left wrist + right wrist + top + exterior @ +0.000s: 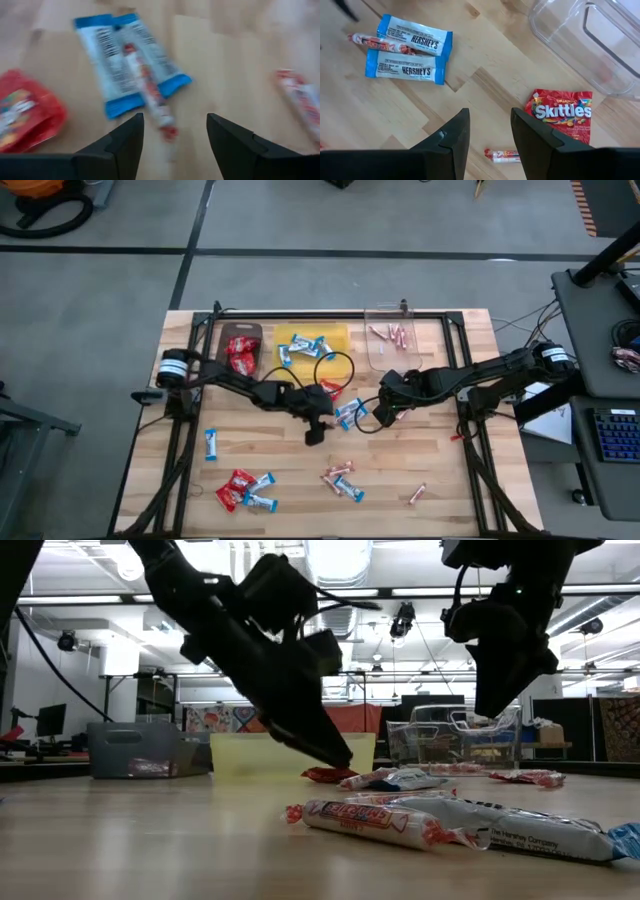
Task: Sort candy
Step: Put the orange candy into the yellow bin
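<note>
Reaching over the table's middle, the left gripper [172, 145] hangs with fingers spread and empty above a slim stick [149, 90] lying across two blue-and-white bars [107, 70]. The right gripper [487, 137], parted and empty, hovers at its 3 o'clock near a red packet [562, 112]. Judged next: lower, straddle the stick, close.
</note>
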Motion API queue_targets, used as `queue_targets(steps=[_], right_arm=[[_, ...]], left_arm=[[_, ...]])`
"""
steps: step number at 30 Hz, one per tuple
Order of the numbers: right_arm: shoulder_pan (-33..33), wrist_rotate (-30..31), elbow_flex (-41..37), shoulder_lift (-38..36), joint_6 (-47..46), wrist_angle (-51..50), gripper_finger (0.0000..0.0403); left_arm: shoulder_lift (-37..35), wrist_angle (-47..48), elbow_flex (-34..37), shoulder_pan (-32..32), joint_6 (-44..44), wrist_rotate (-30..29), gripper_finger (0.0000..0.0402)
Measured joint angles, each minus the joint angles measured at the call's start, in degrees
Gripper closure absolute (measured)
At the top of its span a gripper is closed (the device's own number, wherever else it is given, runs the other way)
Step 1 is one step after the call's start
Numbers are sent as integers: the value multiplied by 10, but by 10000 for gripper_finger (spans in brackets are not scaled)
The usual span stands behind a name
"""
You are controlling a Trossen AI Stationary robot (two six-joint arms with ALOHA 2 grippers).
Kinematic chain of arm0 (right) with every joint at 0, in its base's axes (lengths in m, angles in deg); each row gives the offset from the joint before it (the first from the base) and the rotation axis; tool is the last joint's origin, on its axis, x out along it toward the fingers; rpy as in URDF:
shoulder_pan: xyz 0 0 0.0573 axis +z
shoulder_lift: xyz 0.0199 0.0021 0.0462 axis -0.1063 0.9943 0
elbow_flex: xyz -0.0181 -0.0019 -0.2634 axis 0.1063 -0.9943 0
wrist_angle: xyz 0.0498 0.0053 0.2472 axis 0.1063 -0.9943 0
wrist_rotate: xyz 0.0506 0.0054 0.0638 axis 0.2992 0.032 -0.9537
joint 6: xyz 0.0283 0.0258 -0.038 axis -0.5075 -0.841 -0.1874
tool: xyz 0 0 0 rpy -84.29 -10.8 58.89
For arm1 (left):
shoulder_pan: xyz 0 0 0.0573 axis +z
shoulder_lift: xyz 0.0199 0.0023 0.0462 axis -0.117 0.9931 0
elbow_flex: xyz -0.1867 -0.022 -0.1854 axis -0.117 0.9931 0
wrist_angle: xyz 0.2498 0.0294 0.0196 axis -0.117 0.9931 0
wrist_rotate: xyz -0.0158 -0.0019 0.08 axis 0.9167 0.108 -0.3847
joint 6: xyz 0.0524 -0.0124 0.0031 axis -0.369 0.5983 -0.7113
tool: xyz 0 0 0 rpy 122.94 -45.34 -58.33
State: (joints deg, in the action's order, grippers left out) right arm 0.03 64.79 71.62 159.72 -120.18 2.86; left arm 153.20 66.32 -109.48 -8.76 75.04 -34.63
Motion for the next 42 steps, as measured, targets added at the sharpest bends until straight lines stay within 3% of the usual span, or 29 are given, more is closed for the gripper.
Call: queue_targets(steps=[3, 10, 21, 26, 33, 42], right_arm=[[0, 2, 0, 0, 3, 2, 270], [0, 2, 0, 0, 3, 2, 275], [0, 18, 0, 0, 9, 2, 275], [0, 18, 0, 0, 9, 2, 275], [0, 19, 0, 0, 10, 3, 275], [1, 20, 0, 0, 46, 20, 275]], left_arm=[[10, -7, 0, -2, 10, -45, 207], [18, -43, 0, -16, 15, -55, 212], [50, -84, 0, -50, 16, -157, 221], [51, -68, 0, -53, 11, -176, 269], [52, -52, 0, -55, 11, -175, 379], [17, -32, 0, -54, -35, -163, 392]])
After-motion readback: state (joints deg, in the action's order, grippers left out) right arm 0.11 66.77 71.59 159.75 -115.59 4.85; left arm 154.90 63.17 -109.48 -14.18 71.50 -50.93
